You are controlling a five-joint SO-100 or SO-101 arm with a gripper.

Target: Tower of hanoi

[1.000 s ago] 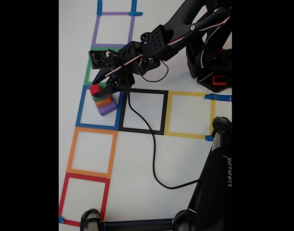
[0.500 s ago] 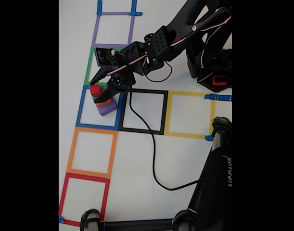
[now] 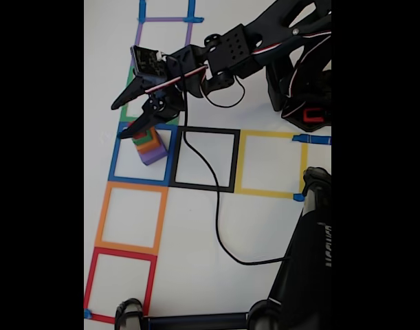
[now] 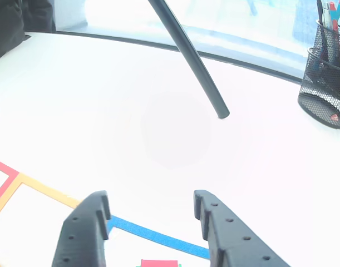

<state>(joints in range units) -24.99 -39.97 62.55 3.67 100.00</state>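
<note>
A small stack of blocks (image 3: pixel 152 150) stands in the blue tape square (image 3: pixel 113 161): purple at the bottom, orange above it, then green. Its top is partly hidden behind my lower finger. My gripper (image 3: pixel 119 122) hangs open just above and left of the stack, with nothing between its fingers. In the other view the two black fingers (image 4: pixel 83 228) stand wide apart. Between them, at the bottom edge, shows the red top block (image 4: pixel 160 263), with a strip of blue tape (image 4: pixel 153 236) just past it.
Tape squares lie in a column, purple (image 3: pixel 136 41), green, blue, orange (image 3: pixel 100 220) and red (image 3: pixel 90 282), with a black (image 3: pixel 234 161) and a yellow (image 3: pixel 302 165) one to the right. A black cable (image 3: pixel 220 227) crosses the table. A mesh pen holder (image 4: pixel 324 78) stands far right.
The gripper was shut on the red block at the stack's top. It has since opened, let go of the block and risen above the stack.
</note>
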